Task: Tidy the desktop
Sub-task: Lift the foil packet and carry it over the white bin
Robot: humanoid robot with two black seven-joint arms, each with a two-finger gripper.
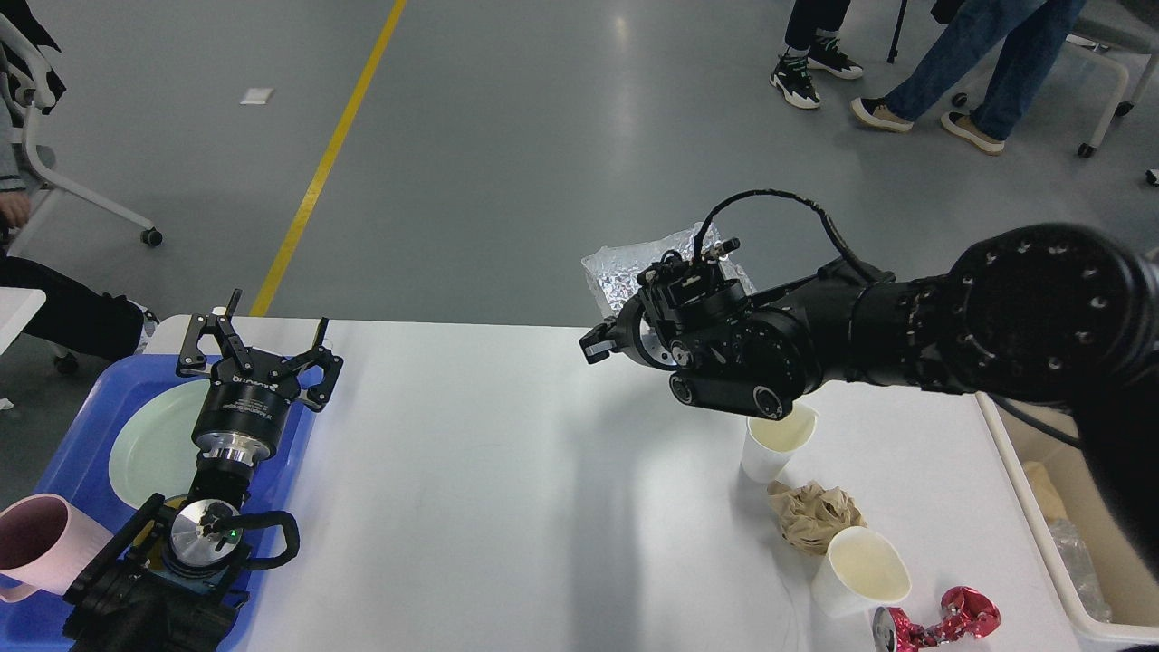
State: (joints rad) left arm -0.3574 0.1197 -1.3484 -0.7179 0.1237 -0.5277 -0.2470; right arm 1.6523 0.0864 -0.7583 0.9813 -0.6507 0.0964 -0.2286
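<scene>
Above the white bench (507, 471), the right gripper (605, 337) pinches a crinkled foil bag (625, 267), lifted clear of the surface. At far left, the left gripper (258, 340) hovers spread over a blue tray (81, 444).

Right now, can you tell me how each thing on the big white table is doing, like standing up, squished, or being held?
Crinkly silver foil bag: lifted off the table, at the right gripper.
Left gripper: open, empty, over the blue plastic tray.
Pale green round plate: flat in the tray.
Pink mug: upright.
Far white paper cup: upright.
Near white paper cup: upright.
Brown paper wad: crumpled.
Red metal can: crushed.
</scene>
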